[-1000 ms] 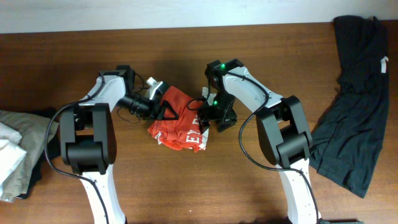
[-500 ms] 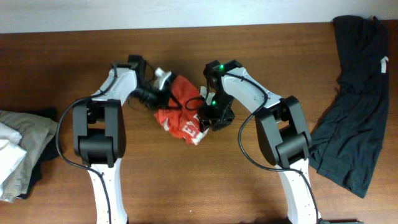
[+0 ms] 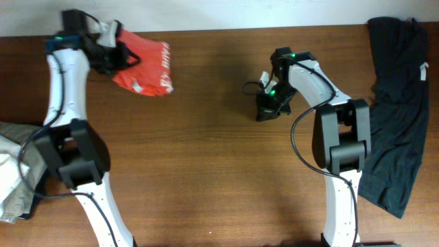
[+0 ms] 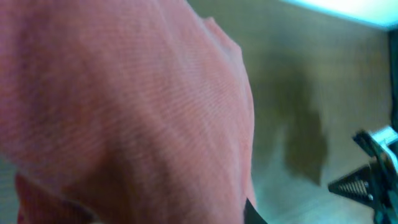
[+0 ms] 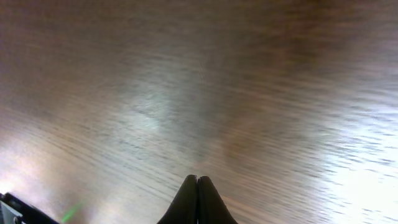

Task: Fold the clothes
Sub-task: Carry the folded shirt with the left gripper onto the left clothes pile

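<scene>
The red-orange T-shirt [image 3: 145,66] with white lettering hangs bunched at the table's back left, and my left gripper [image 3: 122,57] is shut on its left end. Red fabric [image 4: 124,106] fills most of the left wrist view and hides the fingers, apart from a dark sliver at the bottom. My right gripper [image 3: 265,110] is right of centre, low over bare wood and far from the shirt. Its fingertips [image 5: 198,181] are pressed together with nothing between them.
A black garment [image 3: 392,103] lies spread along the right edge of the table. A pile of khaki, white and black clothes [image 3: 17,171] sits at the left edge. The table's back edge [image 3: 226,29] runs just behind the held shirt.
The left arm swung from the centre to the back left, carrying the T-shirt with it. The right gripper came away from the shirt, closed on nothing and moved right.
</scene>
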Available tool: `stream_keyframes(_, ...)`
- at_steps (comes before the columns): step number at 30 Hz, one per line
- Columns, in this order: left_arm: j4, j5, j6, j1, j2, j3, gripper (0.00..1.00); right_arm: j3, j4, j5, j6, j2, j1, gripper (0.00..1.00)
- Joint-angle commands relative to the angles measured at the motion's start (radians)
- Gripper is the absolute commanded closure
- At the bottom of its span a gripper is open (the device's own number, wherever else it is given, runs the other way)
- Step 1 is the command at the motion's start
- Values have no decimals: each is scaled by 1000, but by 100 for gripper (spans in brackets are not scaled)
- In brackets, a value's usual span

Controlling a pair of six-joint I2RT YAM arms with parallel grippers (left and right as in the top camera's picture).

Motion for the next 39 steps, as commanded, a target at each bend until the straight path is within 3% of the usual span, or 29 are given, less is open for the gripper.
stream_keyframes(1,-109,-198,-76,81,-142,152,100,19,3,-6,6,5,-11,96)
stream_keyframes(5,-251,-291,-249,272,-237,170,100,19,13,-13,6,5,-2,96)
stream_keyframes(15,-356,-308,-361,763,-322,170,100,19,-40,-83,-6,5,-2,96)
stream_keyframes(21,-272,-219,-341,803,-321,149,100,19,-35,-85,-6,5,-2,96)
stream_keyframes(23,-198,-144,-320,793,-321,60,100,19,-31,-85,-5,5,-2,96)
stream_keyframes(30,-85,-144,-322,800,-321,-159,100,19,-40,-85,-5,5,-2,96)
stream_keyframes(39,-127,-167,-340,947,-321,-209,100,19,-61,-85,-5,5,-2,96)
